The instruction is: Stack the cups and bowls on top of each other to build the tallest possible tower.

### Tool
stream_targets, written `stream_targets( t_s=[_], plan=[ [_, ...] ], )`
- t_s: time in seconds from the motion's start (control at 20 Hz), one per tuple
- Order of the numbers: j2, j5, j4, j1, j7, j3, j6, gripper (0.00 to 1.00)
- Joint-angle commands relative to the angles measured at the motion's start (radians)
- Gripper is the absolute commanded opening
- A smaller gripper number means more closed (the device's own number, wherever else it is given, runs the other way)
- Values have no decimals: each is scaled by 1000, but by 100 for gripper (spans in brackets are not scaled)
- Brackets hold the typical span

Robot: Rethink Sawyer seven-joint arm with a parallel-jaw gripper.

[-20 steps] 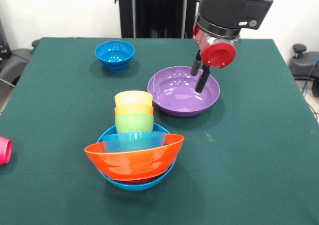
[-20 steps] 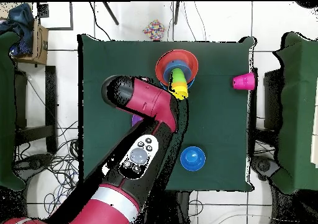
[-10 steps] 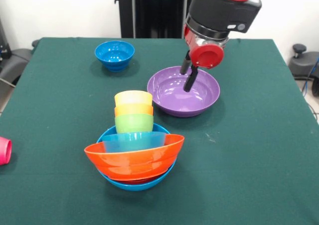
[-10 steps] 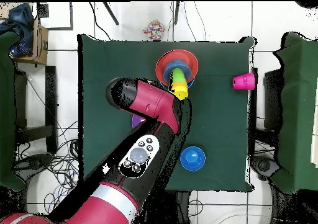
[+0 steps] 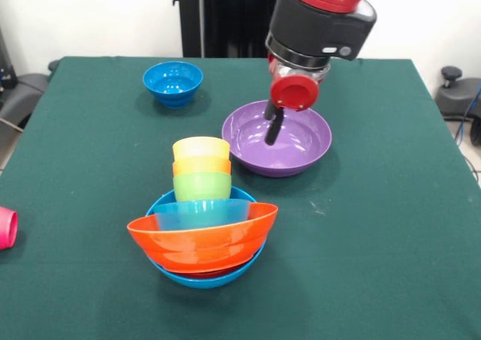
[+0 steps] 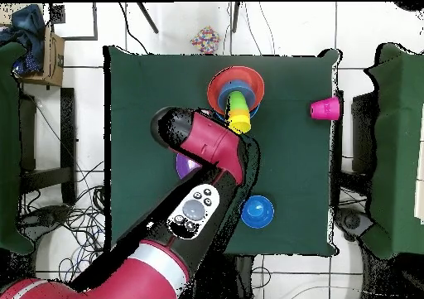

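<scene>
Green cloth covered the worktop (image 5: pixel 391 204). Hand (image 5: pixel 271 125) hung empty over the purple bowl (image 5: pixel 276 138), its fingers wide apart. Bowl lay beside the tower (image 5: pixel 201 223): light, stiff, slippery plastic; best pinched at the rim.

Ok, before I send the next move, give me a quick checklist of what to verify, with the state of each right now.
1. Tower standing: no, it leans far over; yellow cup on top, wide orange bowl tilted near the base.
2. Claw empty: ok, nothing between its fingers, which hang over the purple bowl.
3. Claw open or shut: open.
4. Purple bowl free to pick: ok, upright, nothing inside, apart from the tower.
5. Dark-blue bowl free: ok, alone near the table's far side.
6. Pink cup reachable: cannot tell; it lies on its side near the table edge.
</scene>
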Motion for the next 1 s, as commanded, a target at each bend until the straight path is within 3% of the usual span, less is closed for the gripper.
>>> stream_targets(
  t_s=[0.05,0.3,0.5,0.85,1.0],
  plan=[
    [60,42,54,-38,205,113,-86,100],
    [99,19,-33,-5,253,-4,4,100],
    [131,10,-91,-4,253,-44,54,100],
    [149,46,-70,-38,200,22,-70,100],
    [159,44,-90,-31,216,1,-14,100]
  ],
)
